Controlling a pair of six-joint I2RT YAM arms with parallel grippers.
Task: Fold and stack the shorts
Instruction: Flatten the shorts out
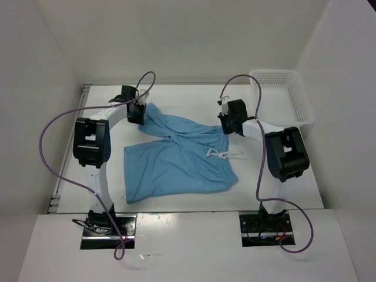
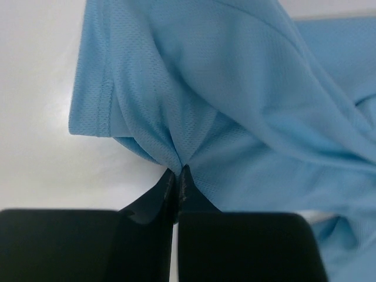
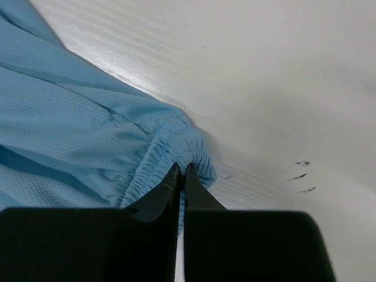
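The light sky-blue shorts (image 1: 176, 158) lie on the white table, one leg spread toward the front left, the other drawn up toward the back left. The white drawstring (image 1: 223, 154) lies by the waistband at the right. My left gripper (image 1: 136, 113) is shut on the hem of the far leg; its closed tips pinch the fabric (image 2: 177, 170). My right gripper (image 1: 228, 126) is shut on the gathered waistband's far corner (image 3: 182, 167). The shorts cover the upper middle and right of the left wrist view (image 2: 235, 106) and the left of the right wrist view (image 3: 76, 129).
A white plastic mesh basket (image 1: 281, 97) stands at the back right, close behind the right arm. White walls enclose the table on the left, back and right. Small dark scuff marks (image 3: 302, 176) dot the table right of the waistband.
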